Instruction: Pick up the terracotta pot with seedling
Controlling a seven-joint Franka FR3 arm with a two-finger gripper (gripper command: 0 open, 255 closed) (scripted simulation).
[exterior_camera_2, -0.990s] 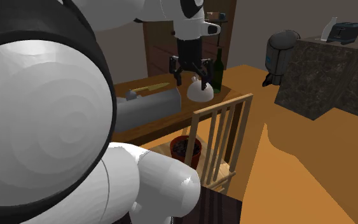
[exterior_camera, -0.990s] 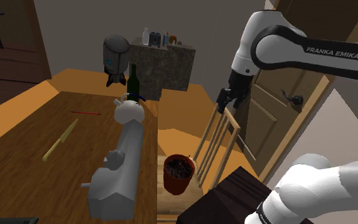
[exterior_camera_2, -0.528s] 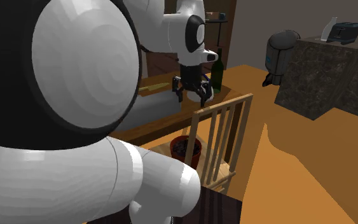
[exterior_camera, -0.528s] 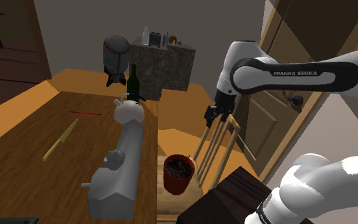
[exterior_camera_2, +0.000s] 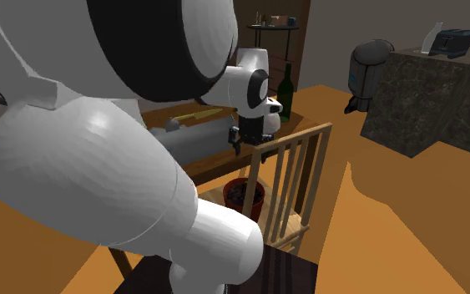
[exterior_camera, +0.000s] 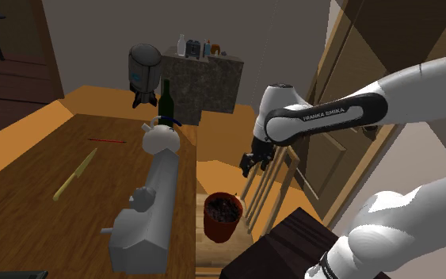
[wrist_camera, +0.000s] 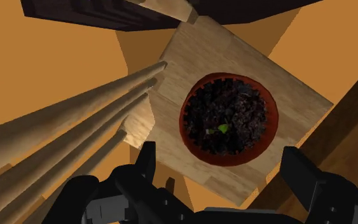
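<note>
Terracotta pot (wrist_camera: 229,118), one only, holding apparently one seedling (wrist_camera: 222,128), stays on the chair seat (wrist_camera: 190,57) while the gripper (wrist_camera: 220,160) has descended, fingers (wrist_camera: 147,159) wide apart.

Pot (wrist_camera: 185,124): matt reddish-brown clay look, smooth rim. Soil (wrist_camera: 234,108): dark, rough, crumbly. Chair seat (wrist_camera: 190,57): pale wood, visible grain, matt. Counter (exterior_camera: 47,158): darker brown wood, streaked grain. End effector (wrist_camera: 219,153): matt black. Arm (exterior_camera: 324,119): glossy white shell. Bottle (exterior_camera: 165,99): dark green, glossy.
</note>
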